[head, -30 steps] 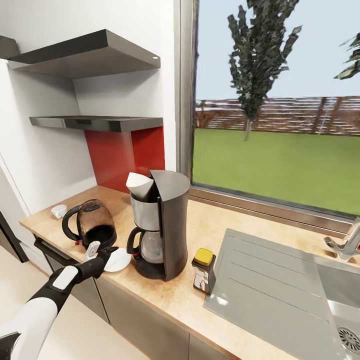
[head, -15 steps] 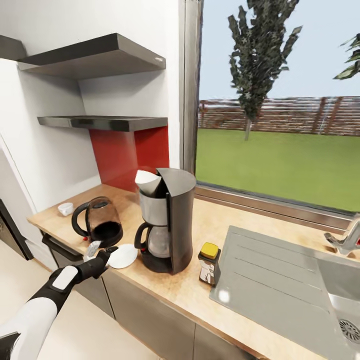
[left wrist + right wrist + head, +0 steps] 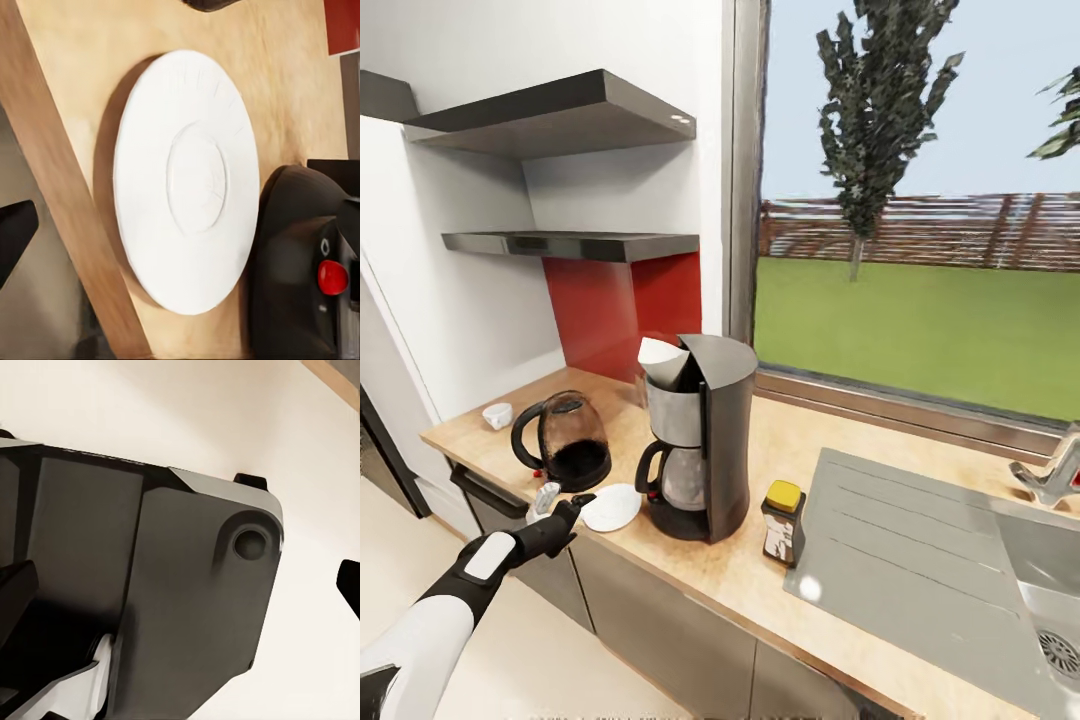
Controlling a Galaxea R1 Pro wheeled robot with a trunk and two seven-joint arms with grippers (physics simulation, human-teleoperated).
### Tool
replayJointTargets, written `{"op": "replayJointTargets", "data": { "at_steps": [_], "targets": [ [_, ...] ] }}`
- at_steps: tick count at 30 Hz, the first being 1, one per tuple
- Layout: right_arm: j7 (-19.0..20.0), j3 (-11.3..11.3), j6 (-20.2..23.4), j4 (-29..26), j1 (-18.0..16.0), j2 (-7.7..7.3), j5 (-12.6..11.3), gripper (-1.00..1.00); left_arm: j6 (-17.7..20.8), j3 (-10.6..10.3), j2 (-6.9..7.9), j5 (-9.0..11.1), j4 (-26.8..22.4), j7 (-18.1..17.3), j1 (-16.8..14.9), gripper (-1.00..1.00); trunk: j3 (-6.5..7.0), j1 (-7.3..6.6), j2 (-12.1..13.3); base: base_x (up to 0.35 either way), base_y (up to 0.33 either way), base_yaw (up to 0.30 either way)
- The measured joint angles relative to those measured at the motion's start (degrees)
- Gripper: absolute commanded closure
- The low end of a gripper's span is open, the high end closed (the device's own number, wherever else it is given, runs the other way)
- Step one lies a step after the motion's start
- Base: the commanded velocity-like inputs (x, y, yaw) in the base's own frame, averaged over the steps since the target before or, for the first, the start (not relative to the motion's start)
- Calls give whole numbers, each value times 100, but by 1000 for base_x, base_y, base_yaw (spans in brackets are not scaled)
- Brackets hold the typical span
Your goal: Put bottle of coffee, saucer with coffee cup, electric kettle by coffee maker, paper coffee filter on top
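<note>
Since a second ago the whole view has slid rightward, so the camera moved; the left gripper [image 3: 556,497] stays at the counter's [image 3: 880,440] front edge, fingers spread and empty, just off the saucer [image 3: 610,507].

From left: cup [image 3: 497,415] by the wall, kettle [image 3: 565,441], saucer, coffee maker [image 3: 700,440] with the filter [image 3: 661,360] on top, jar [image 3: 782,523], steel sink [image 3: 970,580].

The saucer sits near the edge; a careless nudge could tip it off. The right gripper's state I cannot tell.

White walls; red splashback [image 3: 622,310]; large window [image 3: 920,210] onto lawn, tree, fence.
</note>
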Motion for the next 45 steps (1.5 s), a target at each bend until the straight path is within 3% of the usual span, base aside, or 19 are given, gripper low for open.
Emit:
{"op": "replayJointTargets", "data": {
  "at_steps": [12,13,15,17,22,26,28,29,33,40,42,45],
  "targets": [
    [0,0,1,0,0,0,-3,-100,48,-4,36,-10,-48,-124,132,-100,0,1,0,-223,214,0],
    [0,0,0,0,0,3,-3,-100,54,-8,43,-18,-68,-258,208,-100,0,1,0,-234,226,0],
    [0,0,-6,-4,0,8,-4,-100,69,-6,116,-87,-103,-1258,712,-100,-2,0,-1,-234,226,0],
    [0,-3,-6,-7,0,10,-4,-100,37,-10,206,-114,-102,-1553,1020,-100,-2,0,-1,-211,204,0],
    [7,-13,-16,-13,0,9,-4,-100,-30,-53,253,-149,-114,-1736,1615,-100,-2,-2,-2,-76,73,0],
    [19,10,-139,-34,1,9,5,-100,-365,-78,252,-271,-112,-1759,1967,-100,-1,-1,-1,-8,8,0],
    [21,21,-270,-50,2,9,9,-100,-649,-83,246,-425,-110,-1761,2116,-100,-1,-1,-2,-2,2,0],
    [23,33,-426,-65,3,8,12,-100,-996,-87,242,-926,-50,-1759,2335,-100,-2,-2,-1,0,0,0],
    [25,28,-481,-69,3,8,9,-100,-1106,-82,241,-1354,-15,-1759,2507,-100,-1,-2,-2,0,0,0],
    [14,-11,-493,-77,3,6,-8,-100,-1443,-86,222,-1577,-12,-1756,2645,-100,-1,-1,-1,0,0,0],
    [13,-23,-497,-78,3,-4,-33,-100,-1686,-85,200,-1734,-5,-1752,2657,-100,-1,-1,-1,0,0,0],
    [10,-28,-496,-78,3,-7,-120,-100,-1752,-82,193,-1851,2,-1750,2661,-100,-1,-1,-1,0,0,0]
  ]
}}
